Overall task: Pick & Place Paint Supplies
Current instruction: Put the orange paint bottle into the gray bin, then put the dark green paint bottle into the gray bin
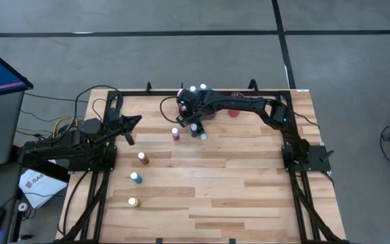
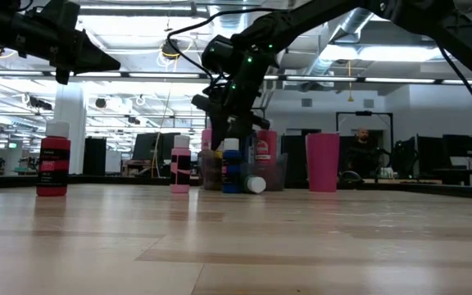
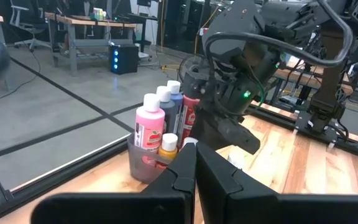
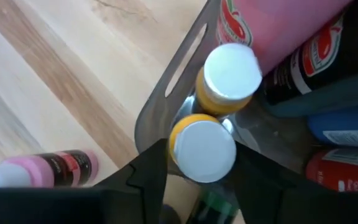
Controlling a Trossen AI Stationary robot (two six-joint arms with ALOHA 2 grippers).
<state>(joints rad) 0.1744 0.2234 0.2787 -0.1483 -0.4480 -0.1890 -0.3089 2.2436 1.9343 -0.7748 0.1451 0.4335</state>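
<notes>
Right claw [image 4: 201, 165] releasing yellow bottle [image 4: 202, 148] over grey tray [image 4: 166, 109], far counter; left claw [image 3: 194, 177] clenched, left side.

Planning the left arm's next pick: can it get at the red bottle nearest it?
Probably yes. The red bottle stands alone on bare wood, just ahead of the left gripper, with nothing between; the right gripper works far off.

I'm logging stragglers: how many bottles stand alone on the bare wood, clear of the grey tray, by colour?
pink bottle: 1
red bottle: 1
blue bottle: 1
yellow bottle: 1
Total: 4
The bottles crowded in and right beside the grey tray are not counted.
</notes>
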